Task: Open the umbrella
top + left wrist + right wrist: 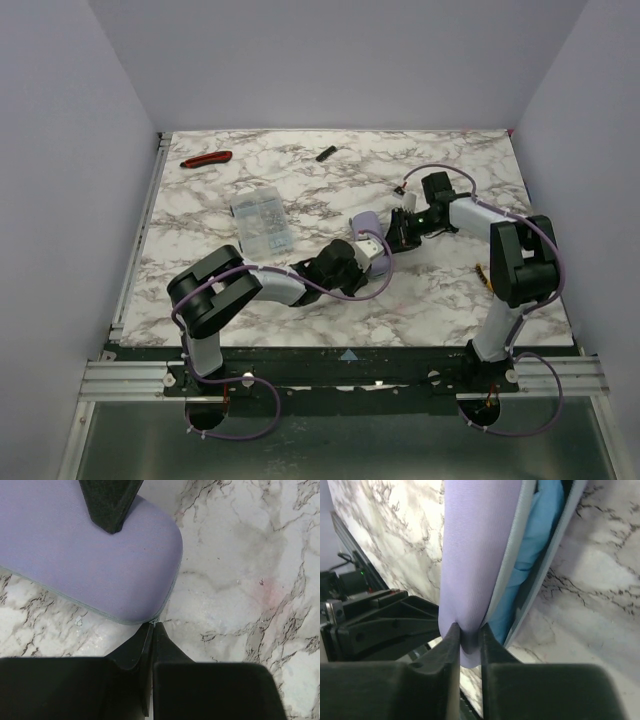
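Observation:
The umbrella (pixel 366 224) lies collapsed mid-table as a lavender pill-shaped oblong in a cover. In the right wrist view the cover (pixel 475 540) gapes along its grey zip seam and the sky-blue canopy (pixel 540 535) shows inside. My right gripper (pixel 468 639) is shut on the end of the lavender cover flap; in the top view it (pixel 397 234) is at the umbrella's right side. My left gripper (pixel 152 626) is shut, its tips pinching a small grey zip tab at the edge of the cover (pixel 100 555); in the top view it (pixel 368 262) is at the umbrella's near end.
A clear plastic box of small parts (pixel 261 220) stands left of the umbrella. A red and black tool (pixel 206 158) and a small black object (pixel 325 153) lie at the back. A small brown item (pixel 482 275) lies by the right arm.

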